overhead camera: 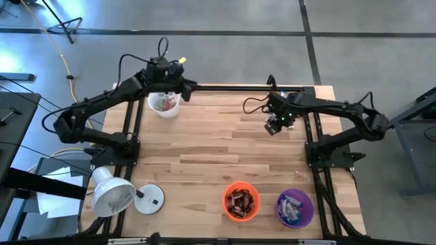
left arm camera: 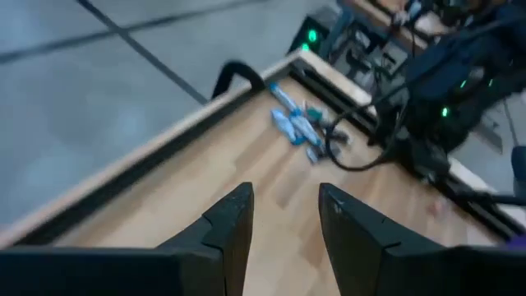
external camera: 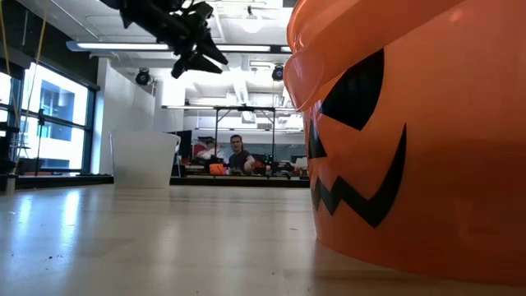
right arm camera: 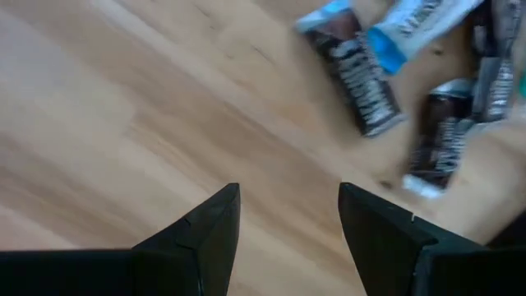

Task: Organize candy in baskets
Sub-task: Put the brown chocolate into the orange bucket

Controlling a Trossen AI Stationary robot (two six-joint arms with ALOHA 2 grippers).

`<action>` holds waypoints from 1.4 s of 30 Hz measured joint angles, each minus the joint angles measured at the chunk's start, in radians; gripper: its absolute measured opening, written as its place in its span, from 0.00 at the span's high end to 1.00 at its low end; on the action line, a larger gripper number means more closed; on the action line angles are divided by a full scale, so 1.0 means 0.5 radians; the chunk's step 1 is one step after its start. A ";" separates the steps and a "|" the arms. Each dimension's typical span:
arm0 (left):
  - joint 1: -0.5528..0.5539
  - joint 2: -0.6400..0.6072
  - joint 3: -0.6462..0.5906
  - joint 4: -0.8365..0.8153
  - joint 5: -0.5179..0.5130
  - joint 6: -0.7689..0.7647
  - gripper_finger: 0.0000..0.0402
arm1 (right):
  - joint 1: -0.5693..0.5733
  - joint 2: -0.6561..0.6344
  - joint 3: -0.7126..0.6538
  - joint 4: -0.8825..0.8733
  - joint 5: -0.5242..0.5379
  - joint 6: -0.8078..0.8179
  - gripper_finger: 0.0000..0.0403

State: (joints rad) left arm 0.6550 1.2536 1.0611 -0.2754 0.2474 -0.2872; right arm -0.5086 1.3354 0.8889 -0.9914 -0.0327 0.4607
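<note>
Candy (right arm camera: 362, 78) lies loose near the table's far right corner, just ahead of the right hand (right arm camera: 288, 218), whose fingers stand wide and empty; the nearest bar lies slantwise beyond the right finger.

Three baskets (overhead camera: 164, 103); two arms (overhead camera: 102, 102); one lamp (overhead camera: 112, 194); one person (external camera: 238, 154).

Low cam: big orange plastic jack-o'-lantern bucket (external camera: 411, 131) cut off top and right, I can't see inside. Right wrist cam: dark-wrapped mini candy bars (right arm camera: 362, 82) blurred, labels unreadable, some cropped at frame edge.
</note>
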 joint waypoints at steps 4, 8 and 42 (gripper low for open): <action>0.091 0.076 0.000 0.158 0.077 -0.013 0.68 | -0.105 0.000 -0.058 0.056 0.010 -0.199 0.50; 0.163 0.149 0.001 0.264 0.237 -0.014 0.68 | -0.178 0.000 -0.099 0.209 0.006 -0.403 0.50; 0.198 0.225 0.001 0.653 0.264 -0.208 0.68 | -0.484 0.571 -0.257 0.639 0.011 -0.893 0.59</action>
State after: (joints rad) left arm 0.7540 1.3659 1.0615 0.0509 0.3794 -0.3913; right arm -0.7506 1.6207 0.7605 -0.6720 -0.0272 0.0143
